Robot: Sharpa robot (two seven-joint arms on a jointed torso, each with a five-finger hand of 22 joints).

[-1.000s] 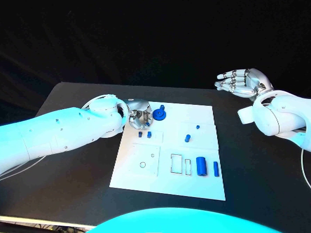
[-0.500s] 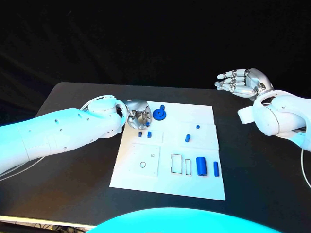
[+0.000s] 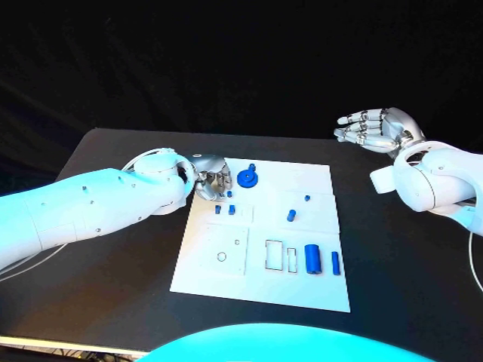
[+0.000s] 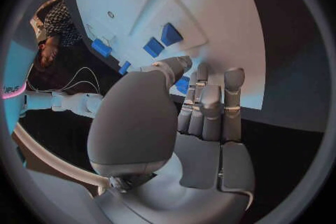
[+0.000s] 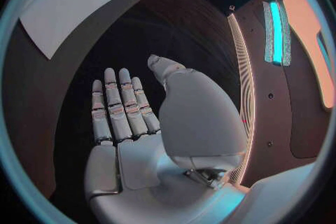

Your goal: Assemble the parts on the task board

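Roughly, largest thing first:

Counter (image 3: 111,249): black; we take the task board as our landmark, lying in its middle.

Task board (image 3: 307,283): white plate, marked into compartments, some showing bare outlines.

Left hand (image 3: 211,179): at the board's far-left corner, just beside the gear. In the left wrist view (image 4: 203,106) its fingers (image 4: 233,95) are partly curled, one bent in more than the others, tips down near the board's edge with a small blue piece (image 4: 182,85) against them. Whether we pinch that piece or merely touch it, we cannot tell.

Right hand (image 3: 379,127): raised well off the board's right side, over the far edge of the counter. Its fingers (image 5: 115,106) are spread and released, grasping nothing.

Gear (image 3: 248,178): blue, toothed, standing on the board near its far-left corner.

Long parts (image 3: 312,259): blue bars lying by the rectangular outlines toward the board's near side.

Small parts (image 3: 224,209): a pair of blue blocks just nearer than the gear; others (image 3: 292,214) sit toward the board's middle.

Progress: we judge the work early. Several outlines look unfilled, and most pieces seem to lie loose, not seated.
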